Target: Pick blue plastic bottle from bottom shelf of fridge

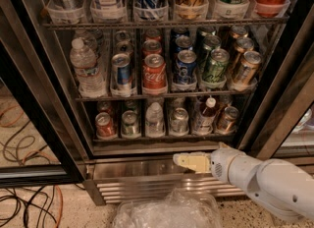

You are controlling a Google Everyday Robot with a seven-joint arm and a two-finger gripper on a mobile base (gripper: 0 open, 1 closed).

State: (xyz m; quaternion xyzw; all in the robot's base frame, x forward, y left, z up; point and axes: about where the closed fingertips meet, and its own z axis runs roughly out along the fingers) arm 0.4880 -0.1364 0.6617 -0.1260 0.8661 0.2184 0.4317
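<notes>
The blue plastic bottle [205, 118] stands upright on the bottom shelf [157, 146] of the fridge [142, 169], in the second lane from the right, with a white cap and a dark neck. Cans fill the lanes beside it, and a clear bottle [155, 119] stands in the middle lane. My gripper [188, 161], cream-coloured on a white arm, points left in front of the steel sill. It is below the shelf edge, just below and left of the bottle, and holds nothing.
Upper racks hold a water bottle [86, 70] and several cans. Black-edged door frames stand open at left [39, 124] and right [289, 94]. A crumpled clear plastic bag [167, 212] lies on the floor below the grille. Cables [24, 207] lie at lower left.
</notes>
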